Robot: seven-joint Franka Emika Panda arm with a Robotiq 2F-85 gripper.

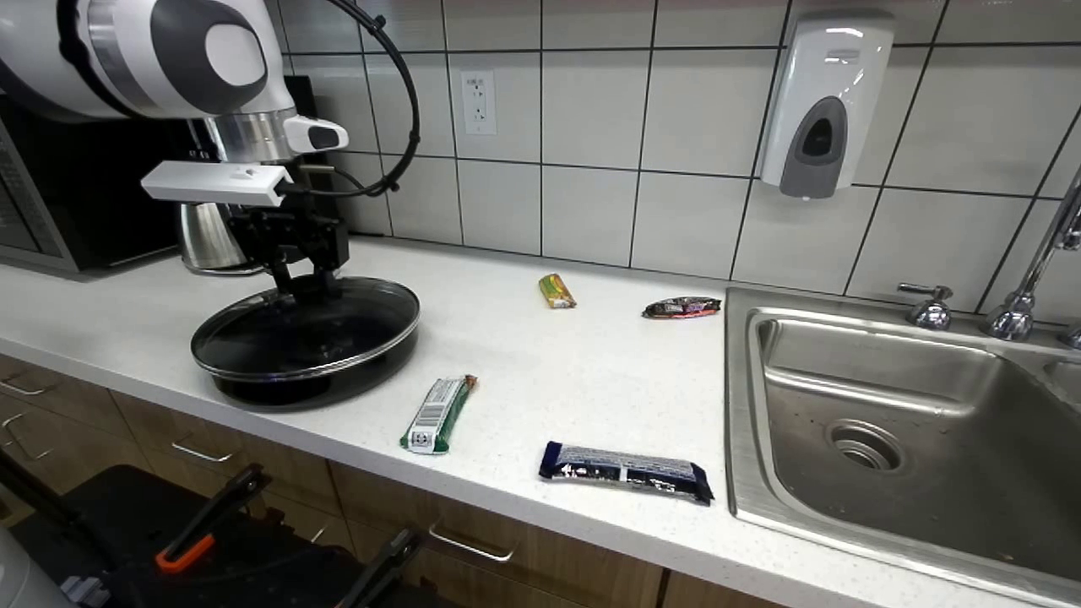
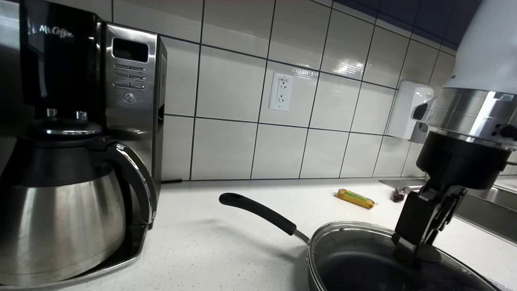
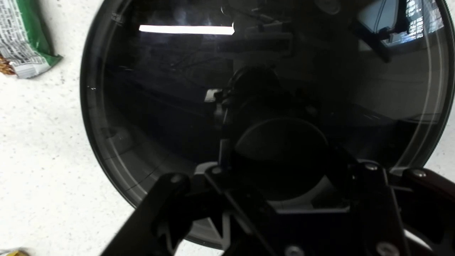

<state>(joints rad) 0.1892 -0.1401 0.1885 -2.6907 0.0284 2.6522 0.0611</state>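
Note:
A black frying pan (image 1: 279, 392) has a glass lid (image 1: 245, 350) with a metal rim. My gripper (image 1: 306, 283) points down at the middle of the lid. In an exterior view its fingers (image 2: 416, 242) are down at the dark round knob (image 2: 429, 254). In the wrist view the dark fingers (image 3: 282, 156) appear to meet the knob (image 3: 280, 137) on both sides. The fingertips are hard to make out against the dark lid. A green-and-white wrapped bar (image 1: 437, 415) lies on the counter near the pan, and it also shows in the wrist view (image 3: 26, 42).
A dark blue bar (image 1: 625, 471), a yellow packet (image 1: 556, 291) and a black-and-red packet (image 1: 682, 307) lie on the counter. A sink (image 1: 741, 405) is set in beyond them. The pan's handle (image 2: 258, 210) points toward the coffee maker (image 2: 131, 101) and its carafe (image 2: 64, 226).

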